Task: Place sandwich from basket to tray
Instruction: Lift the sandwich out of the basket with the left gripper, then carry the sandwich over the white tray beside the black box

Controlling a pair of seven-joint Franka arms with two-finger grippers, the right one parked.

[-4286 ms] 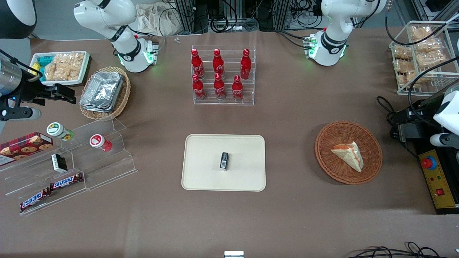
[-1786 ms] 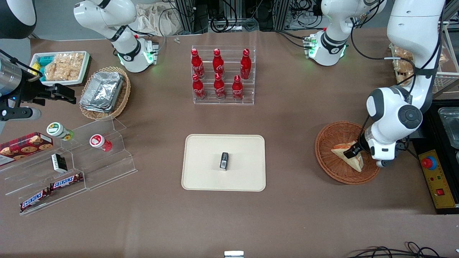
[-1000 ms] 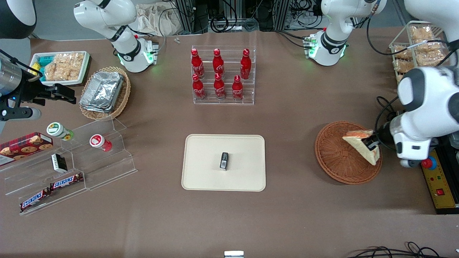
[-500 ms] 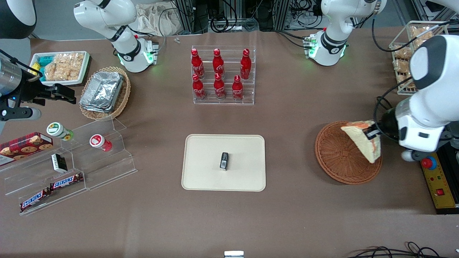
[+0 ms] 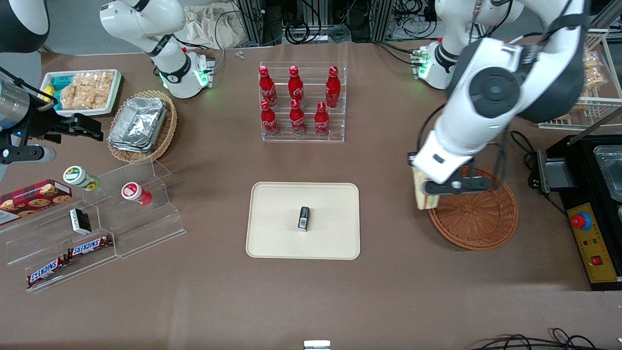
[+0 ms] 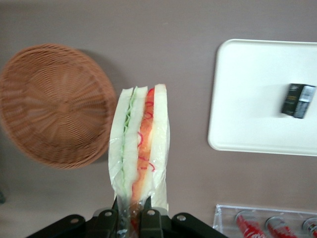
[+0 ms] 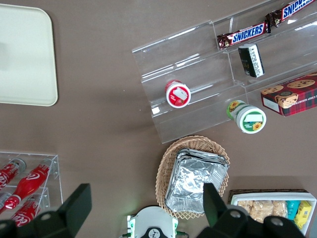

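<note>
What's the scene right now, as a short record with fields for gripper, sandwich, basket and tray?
gripper: left arm's gripper, jaws shut on the sandwich, in the air between basket and tray
sandwich: triangular white-bread sandwich, held clear of the basket
basket: round reddish-brown wicker basket, nothing in it
tray: cream rectangular plastic tray, small black packet on it

Robotics lab, staged as a snack counter. Brown-covered table (image 5: pixel 311 301) carries two bolted-down arm bases (image 5: pixel 182 78), status lights green. Cable bundles and aluminium framing (image 5: pixel 311 19) along the table edge farthest from the front camera. Emergency-stop box (image 5: pixel 590 243) near the working arm. Acrylic display racks of cola bottles (image 5: pixel 302 102) and candy bars (image 5: pixel 68 257).
</note>
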